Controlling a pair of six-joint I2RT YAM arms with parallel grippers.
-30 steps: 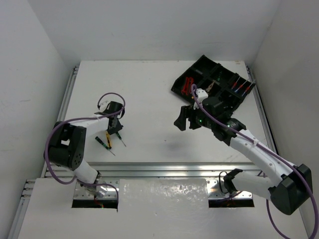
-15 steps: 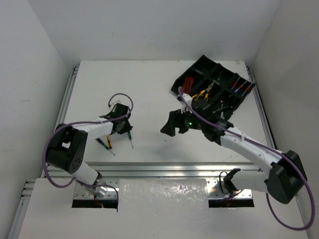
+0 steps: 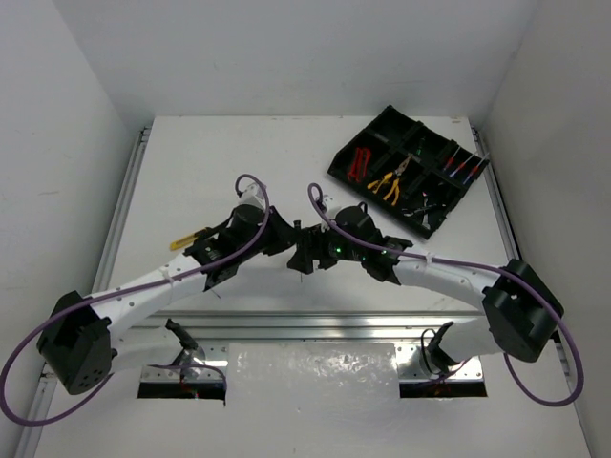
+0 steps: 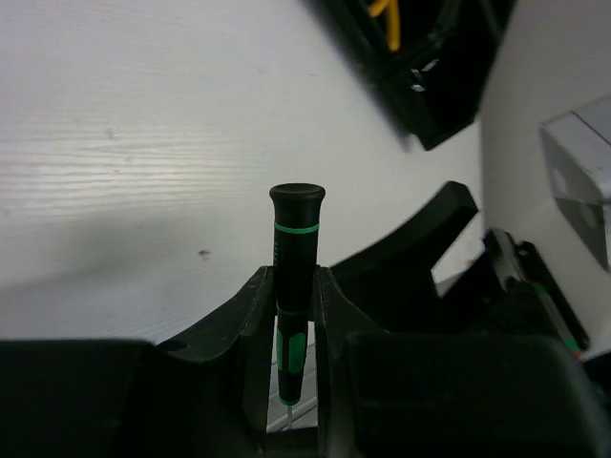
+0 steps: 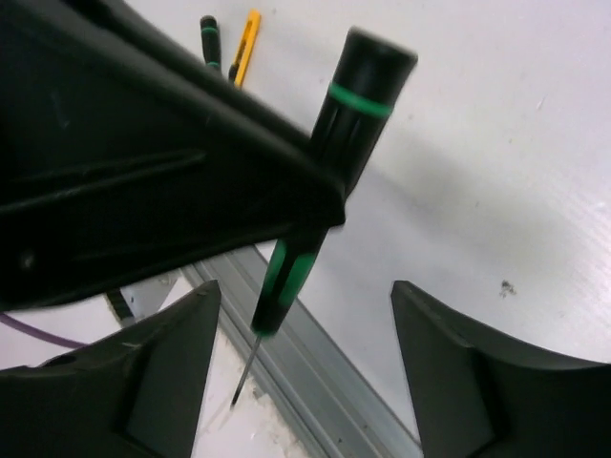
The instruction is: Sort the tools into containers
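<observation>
My left gripper (image 3: 284, 235) is shut on a black-and-green screwdriver (image 4: 296, 250) and holds it above the middle of the table, handle cap up. My right gripper (image 3: 307, 256) is open and faces it at close range. In the right wrist view the screwdriver (image 5: 355, 107) hangs between my open right gripper's (image 5: 305, 367) fingers, apart from both. The black tray (image 3: 436, 215) stands at the far right and holds red-and-black pliers (image 3: 360, 163), yellow pliers (image 3: 386, 182) and several screwdrivers (image 3: 463, 170). A yellow screwdriver (image 3: 183, 242) lies on the table at the left.
In the right wrist view a second black-and-green screwdriver (image 5: 208, 38) lies beside the yellow one (image 5: 248, 43). A metal rail (image 3: 315, 322) runs along the table's near edge. White walls close in the left, far and right sides.
My left arm has lifted the green screwdriver off the table at the left and carried it right to the middle. My right arm has swung left from the tray to meet it.
</observation>
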